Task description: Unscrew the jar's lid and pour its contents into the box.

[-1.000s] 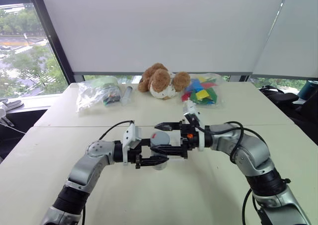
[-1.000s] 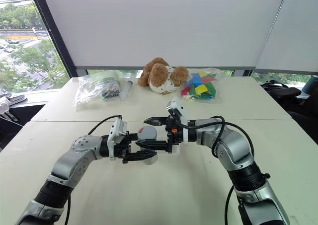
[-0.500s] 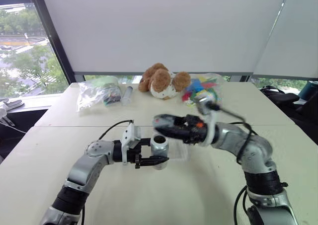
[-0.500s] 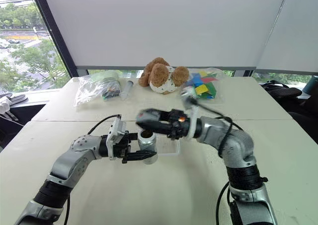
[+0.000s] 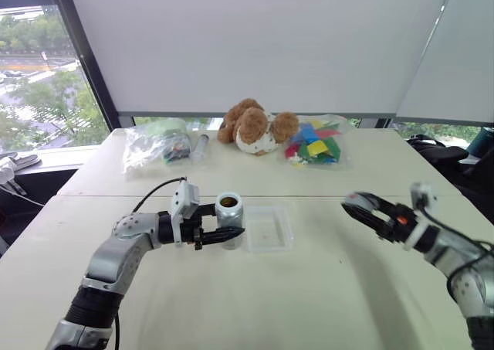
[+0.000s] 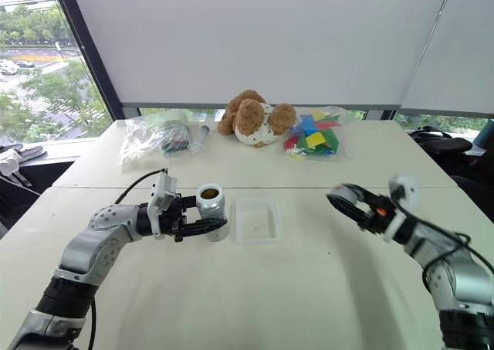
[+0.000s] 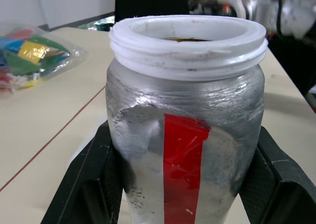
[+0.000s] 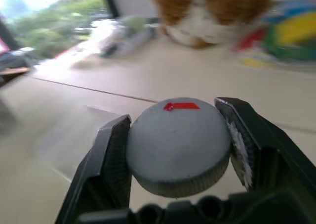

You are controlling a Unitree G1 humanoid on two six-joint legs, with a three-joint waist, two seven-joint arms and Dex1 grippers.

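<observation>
jar: I've got it upright in the left gripper (image 5: 228,234), fingers clamped on both sides of the jar (image 5: 228,219); mouth is uncapped, white threaded rim exposed. Held just left of the box, apart from it.
jar label: red stripe on the white patch faces my left wrist cam (image 7: 183,169).
contents: I see something brownish inside the open mouth (image 6: 208,192); can't make out more.
lid: off the jar, pinched between the right gripper (image 8: 178,147) fingers. The lid (image 8: 178,144) is grey, ribbed edge, small red mark on top.
right arm: out over the table's right side, well clear of jar and box, gripper (image 5: 363,208) pointing back toward the middle.
box: clear tray (image 5: 268,228) flat on the table (image 5: 324,288), between my two grippers; tiny speck on its floor, can't tell what.
background: plush dog (image 5: 255,126), bag of coloured pieces (image 5: 315,143) and clear bags (image 5: 154,145) along the far edge.
</observation>
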